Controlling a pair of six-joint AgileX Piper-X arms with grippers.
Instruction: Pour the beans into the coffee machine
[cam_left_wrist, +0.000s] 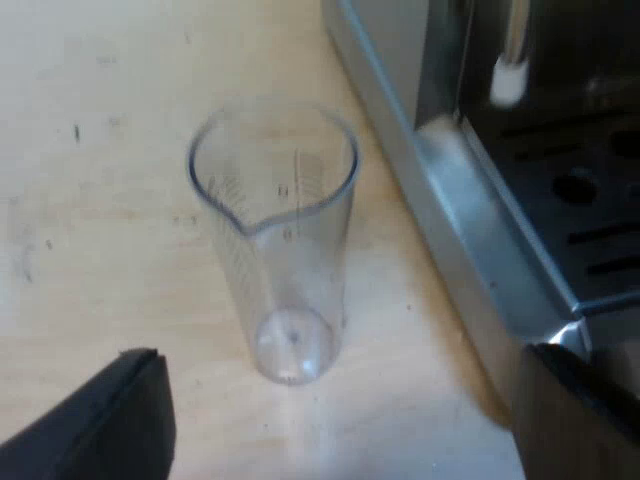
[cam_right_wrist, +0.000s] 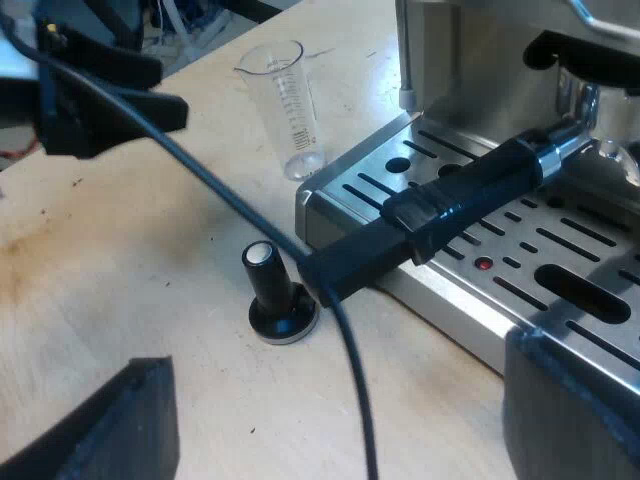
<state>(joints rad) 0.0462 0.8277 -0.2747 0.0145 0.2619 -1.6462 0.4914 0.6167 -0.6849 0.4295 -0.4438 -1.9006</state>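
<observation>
My left gripper (cam_left_wrist: 340, 400) hovers over the table (cam_left_wrist: 90, 200), fingers wide apart with nothing between them. The measuring glass (cam_left_wrist: 275, 230) stands upright at its twelve o'clock, clear down to its base, spout facing the gripper. Open wood lies from seven round to eleven o'clock of the glass. At two o'clock the espresso machine (cam_left_wrist: 470, 240) edge runs just beside it, not touching. My right gripper (cam_right_wrist: 340, 410) has its fingers spread too, holding nothing. At its eleven o'clock the tamper (cam_right_wrist: 272, 290) stands on the table by the drip tray (cam_right_wrist: 450, 310) corner. The holder's dark handle (cam_right_wrist: 470, 190) juts over the tray at one o'clock, its end near the tamper.
</observation>
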